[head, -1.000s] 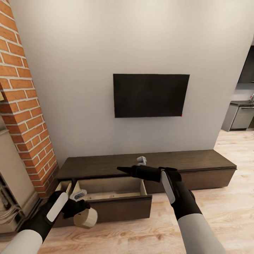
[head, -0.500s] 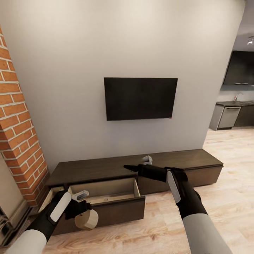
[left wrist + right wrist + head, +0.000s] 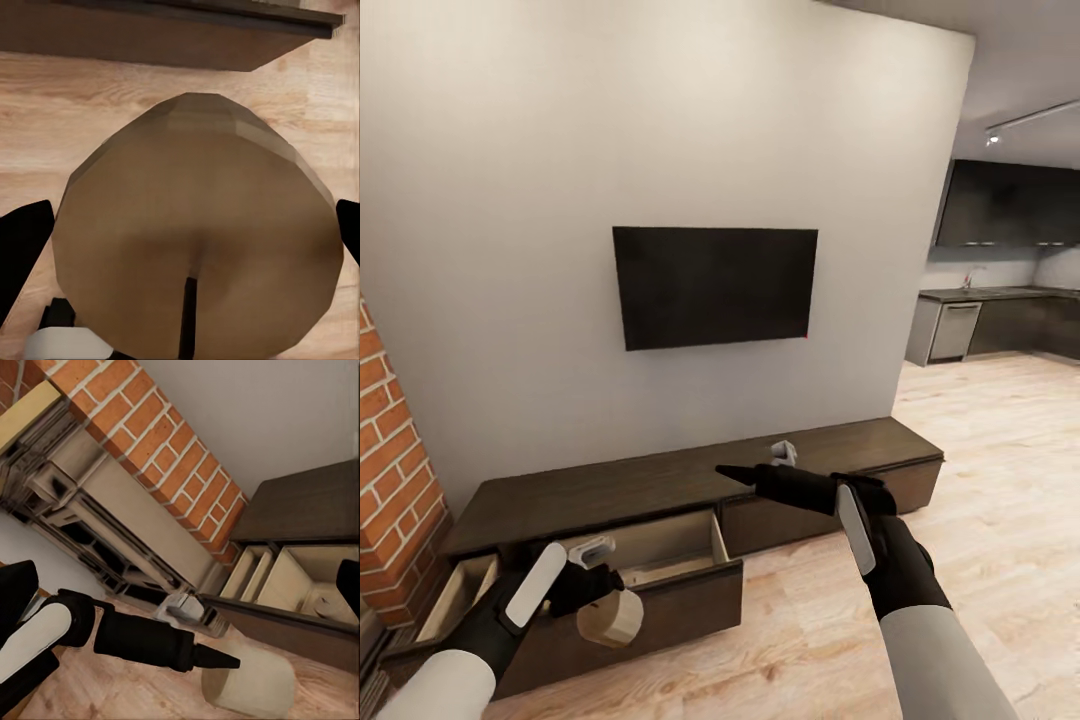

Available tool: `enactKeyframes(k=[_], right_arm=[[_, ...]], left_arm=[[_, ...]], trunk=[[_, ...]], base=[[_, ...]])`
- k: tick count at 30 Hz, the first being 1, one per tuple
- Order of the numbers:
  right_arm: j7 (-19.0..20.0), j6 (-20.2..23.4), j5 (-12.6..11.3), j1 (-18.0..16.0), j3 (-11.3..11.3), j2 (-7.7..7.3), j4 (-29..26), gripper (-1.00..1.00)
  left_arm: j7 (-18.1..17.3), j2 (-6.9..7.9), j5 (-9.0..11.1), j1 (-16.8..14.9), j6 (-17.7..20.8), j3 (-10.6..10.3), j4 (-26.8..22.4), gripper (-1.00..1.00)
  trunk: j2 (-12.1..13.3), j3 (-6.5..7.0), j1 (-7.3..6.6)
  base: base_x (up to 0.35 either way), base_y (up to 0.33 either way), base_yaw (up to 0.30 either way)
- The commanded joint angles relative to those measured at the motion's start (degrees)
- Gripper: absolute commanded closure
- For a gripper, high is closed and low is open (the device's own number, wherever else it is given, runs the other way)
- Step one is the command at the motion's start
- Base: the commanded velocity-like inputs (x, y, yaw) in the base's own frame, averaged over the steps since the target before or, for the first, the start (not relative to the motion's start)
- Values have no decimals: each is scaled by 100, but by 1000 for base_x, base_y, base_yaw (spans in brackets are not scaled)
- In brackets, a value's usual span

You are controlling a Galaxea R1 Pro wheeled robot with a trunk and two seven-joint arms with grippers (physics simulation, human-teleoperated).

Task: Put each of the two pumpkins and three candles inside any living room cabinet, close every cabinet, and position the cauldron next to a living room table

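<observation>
My left gripper [image 3: 603, 598] is shut on a squat cream-beige candle [image 3: 610, 619], held well above the floor in front of the cabinet [image 3: 660, 482]. In the left wrist view the candle [image 3: 196, 232] sits between the dark fingertips [image 3: 22, 247]. The cabinet has two pull-out fronts open, a wide one [image 3: 660, 548] and a narrow one [image 3: 452, 598] at its left end. The right wrist view shows the held candle [image 3: 251, 684] and a round beige piece [image 3: 324, 604], possibly another candle, inside the wide drawer. My right gripper [image 3: 755, 462] hovers open in front of the cabinet, holding nothing.
A black TV [image 3: 715, 286] hangs on the white wall above the cabinet. A brick fireplace [image 3: 390, 480] stands at the left. Wooden floor [image 3: 1000, 480] runs right toward the dark kitchen units [image 3: 1000, 320].
The whole view has slid left as the camera turned right: less brick, more kitchen. Both arms keep their pose, and the candle stays in the left gripper.
</observation>
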Motion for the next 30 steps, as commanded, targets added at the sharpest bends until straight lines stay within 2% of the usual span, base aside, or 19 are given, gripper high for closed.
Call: enactKeyframes(k=[1, 3, 6, 14, 20, 30], right_arm=[[17, 26, 3, -6, -14, 6, 2, -100], [15, 26, 4, -6, -15, 6, 1, -100], [14, 22, 4, -6, -15, 12, -5, -100], [7, 17, 16, -6, -7, 15, -6, -100], [5, 17, 24, -6, -7, 15, -6, -100], [-2, 17, 23, -6, -6, 15, -7, -100]], left_arm=[[59, 4, 79, -3, -3, -57, -30, 100], [69, 1, 71, -3, -13, -194, -51, 100], [79, 0, 63, -3, -21, -266, -55, 100], [74, 0, 59, -3, -16, -284, -55, 100], [80, 0, 59, -3, -22, -285, -55, 100], [90, -5, 50, -3, -23, -289, -47, 100]], trunk=[[-4, -2, 2], [-4, 6, 2], [-4, 9, 2], [-4, 20, 2], [-4, 54, 2], [-4, 82, 2]], base=[[175, -132, -231], [216, -177, -161], [269, -167, -48], [334, 22, 3], [341, 48, 111], [285, -171, 81]])
